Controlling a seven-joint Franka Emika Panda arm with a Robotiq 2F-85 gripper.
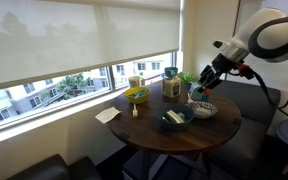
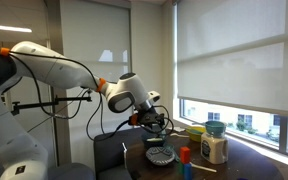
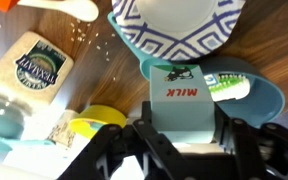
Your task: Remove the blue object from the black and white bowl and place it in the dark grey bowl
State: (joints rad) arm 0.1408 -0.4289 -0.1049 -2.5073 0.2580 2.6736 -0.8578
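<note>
We see the jaws clamped on the blue object (image 3: 189,100), a carton marked MILK, held above the table (image 1: 146,128). In the wrist view the black and white bowl (image 3: 144,40) lies at its 12 o'clock. In an exterior view the dark grey bowl (image 1: 176,119) sits at that bowl's 8 o'clock.

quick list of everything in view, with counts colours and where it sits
blue object: 1, teal-blue milk carton, in the gripper
black and white bowl: 1, pale with dark pattern, on the table by the gripper
dark grey bowl: 1, dark, beside the black and white bowl
yellow bowl: 1, yellow, window side
teal cup: 1, teal, by the window
paper: 1, white, table edge
table: 1, dark wood, round
gripper: 1, black, shut on the blue object
arm: 1, white, over the table
</note>
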